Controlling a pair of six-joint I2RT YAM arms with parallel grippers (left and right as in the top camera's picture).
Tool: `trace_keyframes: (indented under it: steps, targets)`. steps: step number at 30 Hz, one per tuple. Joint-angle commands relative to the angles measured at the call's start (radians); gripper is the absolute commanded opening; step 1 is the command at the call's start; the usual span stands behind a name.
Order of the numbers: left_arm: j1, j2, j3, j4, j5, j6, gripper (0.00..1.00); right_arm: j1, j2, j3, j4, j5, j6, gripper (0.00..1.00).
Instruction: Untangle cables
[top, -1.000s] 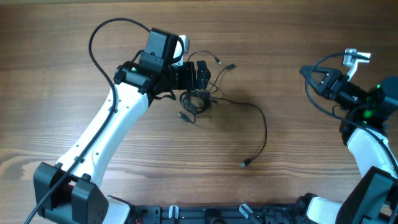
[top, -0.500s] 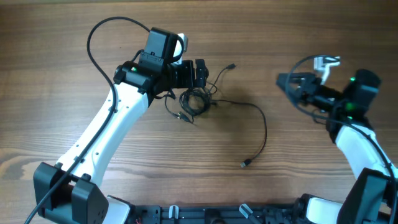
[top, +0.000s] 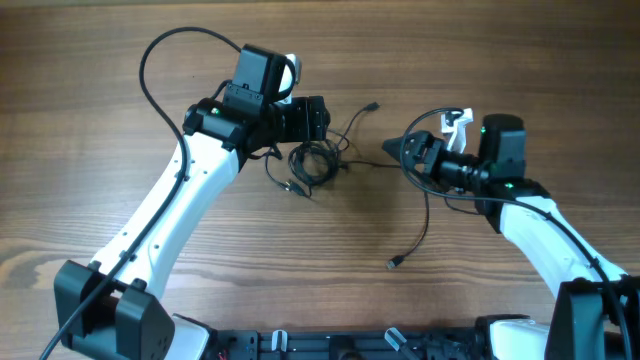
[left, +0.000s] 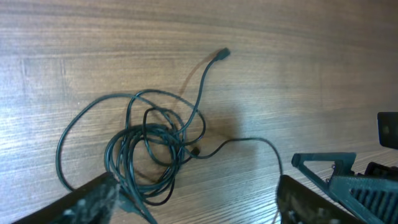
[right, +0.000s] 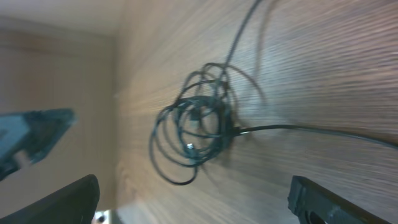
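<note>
The cables (top: 314, 162) lie as a small knotted bundle of thin black cords on the wooden table. One cord (top: 425, 210) trails right and curves down to a plug (top: 395, 263). Another plug end (top: 372, 105) points up and right. My left gripper (top: 322, 120) hovers just above the bundle's upper edge, jaws open. In the left wrist view the bundle (left: 152, 143) sits ahead of the left gripper (left: 196, 205), with loops beside the left finger (left: 87, 202). My right gripper (top: 398, 150) stands open to the right of the bundle, facing the knot (right: 196, 127).
Thick black wires (top: 160, 60) loop from the left arm's wrist over the table's back left. The right arm (top: 540, 235) crosses the right side. The right gripper's teal fingers (left: 333, 171) show in the left wrist view. A black rail (top: 330, 345) runs along the front edge.
The right arm has swung left from the far right edge to beside the bundle, and its jaws have opened wide. The left gripper has stayed over the bundle, and its jaws look slightly narrower.
</note>
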Motion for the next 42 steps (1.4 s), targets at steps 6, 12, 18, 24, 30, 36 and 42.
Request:
trace_keyframes:
  steps: [6,12,18,24,30,36,42]
  targets:
    - [-0.001,0.105,-0.002,-0.058,-0.035,-0.199,0.68,0.041,-0.010,0.008,-0.032,0.209,-0.003,1.00]
    - [-0.003,0.158,-0.002,-0.117,-0.053,-0.198,0.52,0.041,-0.010,0.008,-0.037,0.209,0.055,1.00]
    - [-0.004,0.181,-0.002,-0.166,-0.049,-0.199,0.37,0.041,-0.010,0.008,-0.039,0.209,0.076,1.00]
    - [-0.026,0.199,-0.025,-0.176,-0.035,-0.199,0.32,0.041,-0.010,0.008,-0.068,0.209,0.075,1.00]
    - [-0.045,0.235,-0.031,-0.166,-0.027,-0.199,0.16,0.041,-0.010,0.008,-0.069,0.209,0.075,1.00]
    - [-0.049,0.235,-0.036,-0.174,-0.028,-0.199,0.04,0.041,-0.010,0.008,-0.089,0.208,0.075,1.00]
    - [-0.019,0.192,-0.024,-0.194,-0.028,-0.195,0.04,0.068,-0.010,0.008,-0.079,0.099,0.066,1.00]
